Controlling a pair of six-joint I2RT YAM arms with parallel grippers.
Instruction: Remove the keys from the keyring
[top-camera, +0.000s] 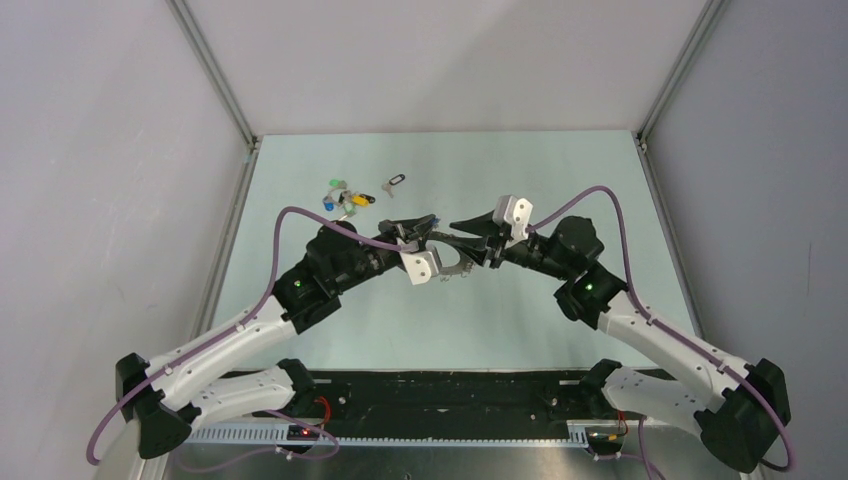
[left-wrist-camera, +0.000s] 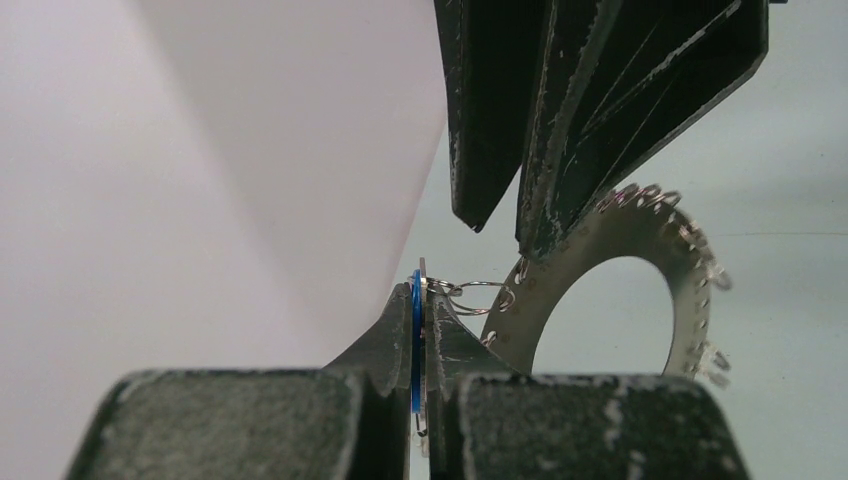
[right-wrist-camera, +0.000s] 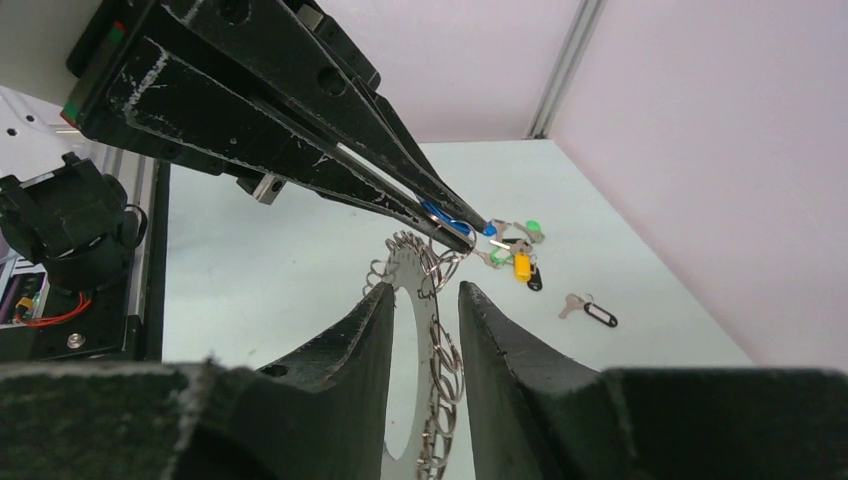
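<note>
- The table (top-camera: 330, 330) is pale green. Both arms reach out over its middle from the near edge.
- The left arm (top-camera: 300, 285) stretches forward and bends inward to the right, with its wrist above the table's middle.
- The right arm (top-camera: 590, 290) mirrors it, bending inward to the left, so the two wrists meet tip to tip.
- The left gripper (left-wrist-camera: 420, 292) has its jaws closed tight on a key (left-wrist-camera: 416, 340), pinching it flat between them.
- The right gripper (right-wrist-camera: 425, 298) has its jaws a narrow gap apart, and the keyring (left-wrist-camera: 655, 240) runs down between them. The jaws do not press on it yet.
- The keyring is a flat grey hoop rimmed with small wire loops, up off the table over its middle and just beside both grippers. Its lower part is cut off in the right wrist view, and from above it is only a small blur.
- The loose keys (top-camera: 345, 198) lie in a small heap with green, blue and yellow tags, toward the far left corner. A black-tagged key (top-camera: 394, 183) lies near them.
- The key in the left gripper is seen edge-on, thin, blue and silver. A wire loop links it to the keyring's rim.
</note>
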